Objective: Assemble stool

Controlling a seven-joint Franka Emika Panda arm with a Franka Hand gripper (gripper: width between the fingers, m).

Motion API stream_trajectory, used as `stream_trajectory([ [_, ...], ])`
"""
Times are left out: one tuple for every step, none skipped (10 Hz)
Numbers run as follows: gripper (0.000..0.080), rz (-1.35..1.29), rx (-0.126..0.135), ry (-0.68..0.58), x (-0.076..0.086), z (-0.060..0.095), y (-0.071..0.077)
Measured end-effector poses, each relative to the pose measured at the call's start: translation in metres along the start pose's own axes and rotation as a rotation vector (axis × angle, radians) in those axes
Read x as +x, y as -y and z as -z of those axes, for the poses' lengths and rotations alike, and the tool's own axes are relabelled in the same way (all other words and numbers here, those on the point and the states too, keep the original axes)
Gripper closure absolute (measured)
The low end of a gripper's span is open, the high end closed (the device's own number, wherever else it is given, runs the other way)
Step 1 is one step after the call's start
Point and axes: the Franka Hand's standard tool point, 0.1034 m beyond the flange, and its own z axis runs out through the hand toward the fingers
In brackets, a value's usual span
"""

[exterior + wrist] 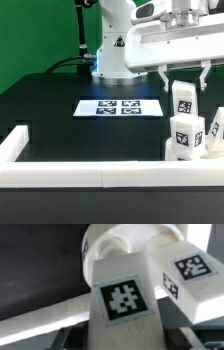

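Above the black surface [60, 110] the fingers [168, 76] pinch a stool leg [183, 100], likely light, rigid, slick plastic best clamped across its flat sides.

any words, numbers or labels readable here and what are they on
No readable words, brand names or numbers in either view.
Marker board: four black-and-white square tags, patterns only, no text.
Upright legs at the exterior view's right: square tags, patterns only.
Leg close up in the wrist view: one square tag, pattern only; a second tag on the part beside it, also no text.
Robot base: a small dark mark, too small to read.
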Motion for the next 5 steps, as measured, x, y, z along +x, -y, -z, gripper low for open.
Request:
stream_trajectory([
  [0.0475, 0.000, 0.000, 0.000, 0.0000, -0.0001, 0.0004],
  [0.0475, 0.001, 0.000, -0.001, 0.0002, -0.0003, 0.0005],
  [0.0475, 0.002, 0.000, -0.001, 0.0002, -0.0009, 0.0004],
  [0.0475, 0.007, -0.004, 0.001, -0.0010, -0.0025, -0.0014],
  [0.0475, 0.009, -0.010, 0.006, -0.0035, -0.0053, -0.0046],
])
